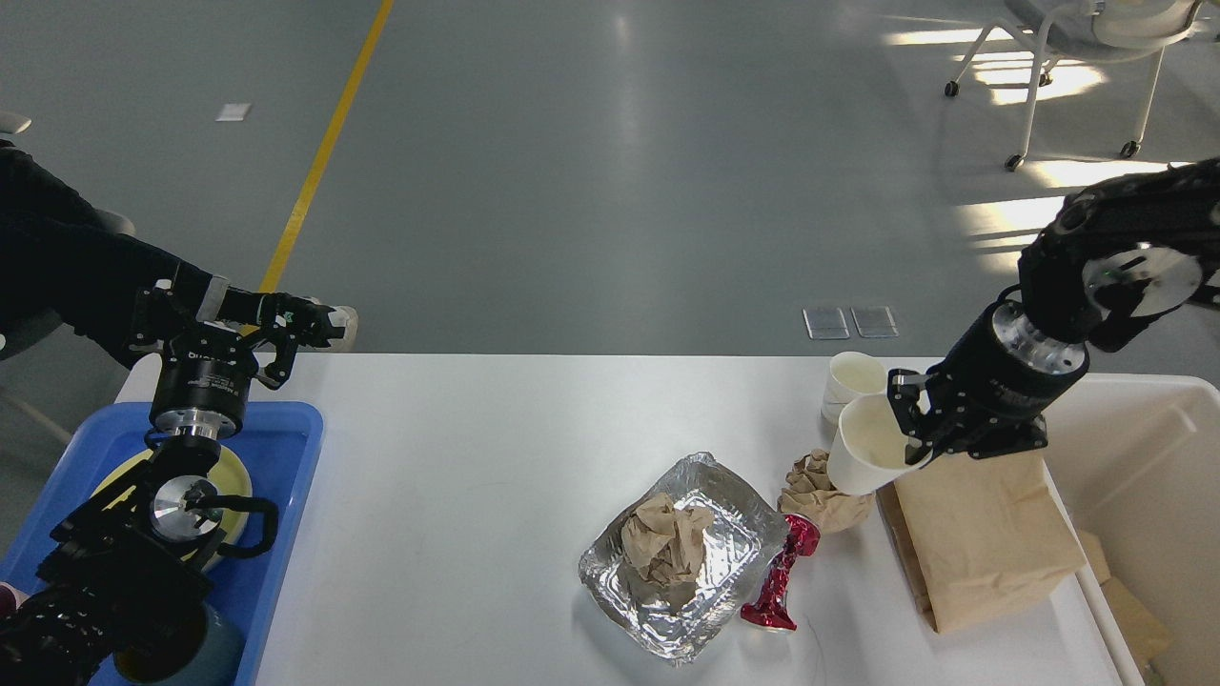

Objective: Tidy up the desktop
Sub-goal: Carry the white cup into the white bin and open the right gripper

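The white desktop (477, 457) spans the view. My right gripper (907, 448) is shut on the rim of a white paper cup (863, 453), holding it tilted in the air above a crumpled brown paper ball (822, 486) and the top of a brown paper bag (982, 534). A second white cup (848, 376) stands just behind it. A foil tray (724, 562) holding crumpled brown paper (667, 548) and a red wrapper (783, 576) lie at centre right. My left gripper (212, 319) hovers over the blue tray's far end. Its fingers are dark and hard to tell apart.
A blue tray (286, 448) at the left edge holds a yellow plate (233, 472) and a dark mug (205, 657). A cream plastic bin (1144, 429) stands off the desktop's right edge. An office chair (1077, 57) stands far behind.
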